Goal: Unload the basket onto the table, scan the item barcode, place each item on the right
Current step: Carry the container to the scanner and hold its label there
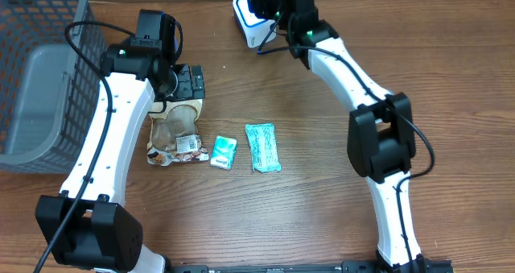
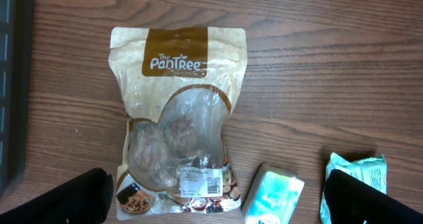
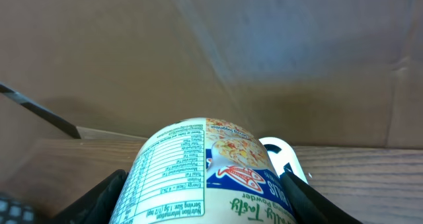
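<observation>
Wooden surface (image 1: 322, 225) carries a snack pouch (image 2: 178, 118), over which the left fingers (image 2: 66, 201) hang spread wide and empty. At the far edge, the right fingers (image 3: 102, 201) pinch a labelled tub (image 3: 198, 171) just before the white scanner (image 3: 277, 148).

The overhead view looks straight down on the whole desk (image 1: 306, 104). The left wrist view faces down on a snack pouch (image 2: 175, 118) just ahead of the left hand (image 1: 189, 84), shared with overhead. The right wrist view looks level, tight against a tub (image 3: 198, 174) in the right hand (image 3: 205, 201).
</observation>
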Controlling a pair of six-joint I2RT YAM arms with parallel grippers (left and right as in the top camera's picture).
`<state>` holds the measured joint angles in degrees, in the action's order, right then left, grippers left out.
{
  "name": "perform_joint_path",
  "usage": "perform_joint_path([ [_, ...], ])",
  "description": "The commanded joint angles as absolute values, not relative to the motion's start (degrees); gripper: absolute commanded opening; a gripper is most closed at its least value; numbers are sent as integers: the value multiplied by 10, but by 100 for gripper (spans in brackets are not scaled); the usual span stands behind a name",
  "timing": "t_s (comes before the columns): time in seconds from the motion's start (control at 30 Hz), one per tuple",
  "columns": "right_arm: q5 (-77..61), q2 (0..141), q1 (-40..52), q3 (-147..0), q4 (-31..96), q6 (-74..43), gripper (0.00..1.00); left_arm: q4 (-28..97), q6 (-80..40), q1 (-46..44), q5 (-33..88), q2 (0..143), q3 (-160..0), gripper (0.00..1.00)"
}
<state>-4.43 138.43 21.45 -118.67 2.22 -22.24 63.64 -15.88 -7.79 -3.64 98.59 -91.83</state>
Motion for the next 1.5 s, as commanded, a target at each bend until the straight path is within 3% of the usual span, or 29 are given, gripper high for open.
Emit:
perform_joint_path([
  [0.0,-39,1388,214,-1191,-20,-220,11,636,-148,-75,-34,987,-927,100],
  [0.53,-7,1452,215,-1191,-157,-224,8,636,-148,-75,-34,987,-927,100],
  [1.03,-15,1477,216,-1192,-157,-212,7,636,-148,-75,-34,987,-927,100],
  [1.27,-16,1378,221,-1192,-53,-149,7,636,-148,-75,-34,987,-927,100],
  [1.47,-15,1227,219,-1192,287,-149,8,636,-148,-75,-33,987,-927,100],
])
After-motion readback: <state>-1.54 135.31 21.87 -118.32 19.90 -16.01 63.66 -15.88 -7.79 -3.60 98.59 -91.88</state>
